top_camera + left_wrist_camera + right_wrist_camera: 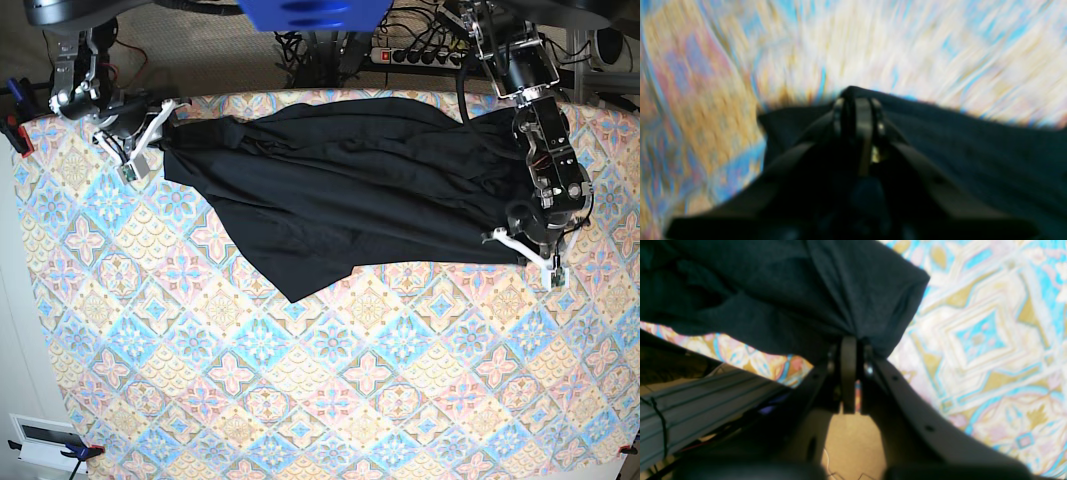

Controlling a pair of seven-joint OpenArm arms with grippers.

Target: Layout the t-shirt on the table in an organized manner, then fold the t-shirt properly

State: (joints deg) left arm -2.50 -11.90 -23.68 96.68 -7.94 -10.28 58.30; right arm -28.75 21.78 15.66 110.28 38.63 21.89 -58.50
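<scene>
Spreading step: the right gripper pinches the plain black thin-fabric t-shirt at the tile-patterned table's far edge. The left gripper sits at the shirt's opposite end, its grip unclear. Next, the wrinkled shirt needs pulling flat.

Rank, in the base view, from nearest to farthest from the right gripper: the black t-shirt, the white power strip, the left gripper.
1. The soft black t-shirt, pinched in the right gripper at the table's far left corner.
2. The white power strip, at the table's near left corner.
3. The left gripper, at the right edge.
</scene>
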